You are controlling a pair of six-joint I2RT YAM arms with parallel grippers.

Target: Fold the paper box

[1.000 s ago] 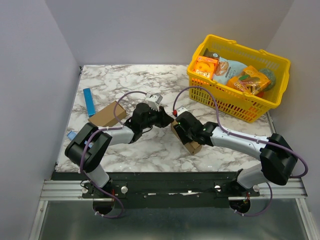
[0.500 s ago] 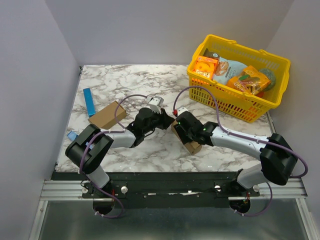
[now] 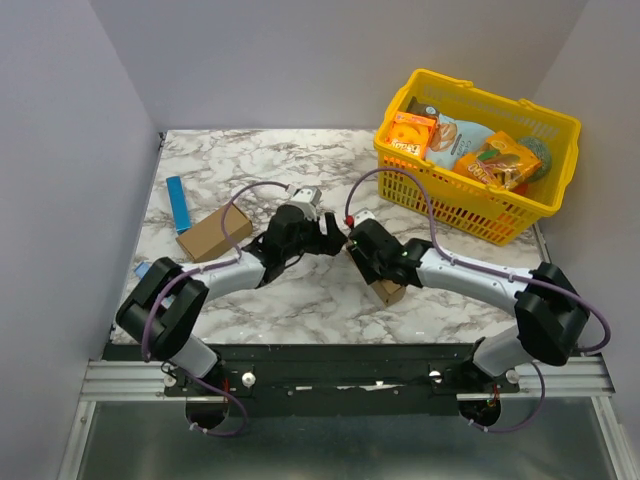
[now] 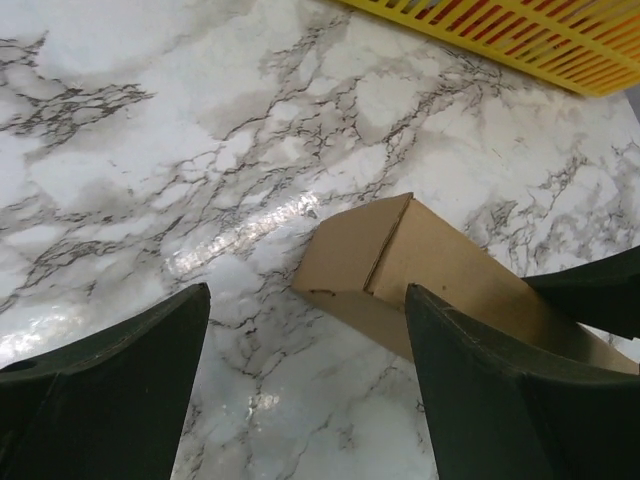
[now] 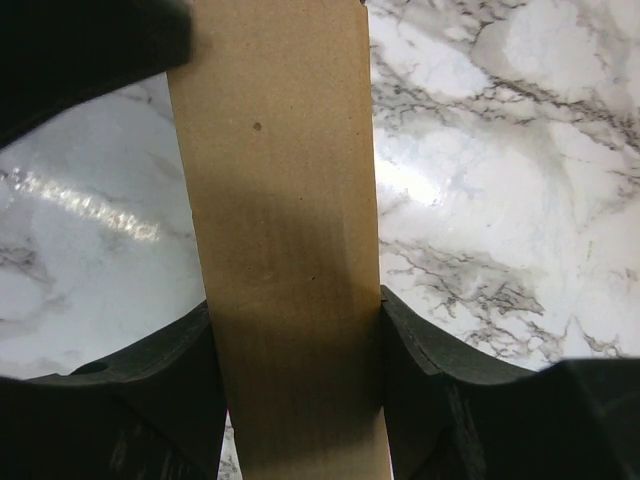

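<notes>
- The paper box (image 3: 388, 291) is a closed-looking oblong carton. It lies on the table (image 3: 200, 160) right of the middle, toward the near edge.
- The right gripper (image 5: 295, 345) is clamped across the carton's width, both fingers pressed against its long sides.
- The left gripper (image 4: 305, 300) is spread wide just off the carton's far end, apparently touching nothing, though its right finger hides part of the box.
- Step in hand, as I judge it: the folding is near its close. The end facing the left wrist camera looks tucked shut, and the other end is hidden.
- The next move likely calls for checking or pressing that end flap, or for letting the carton go.
- Room: there is open marble around the carton. The yellow basket (image 3: 455, 210) in the far right corner, the second carton (image 3: 213, 233) and the blue item (image 3: 178, 203) toward the left edge are all well apart.
</notes>
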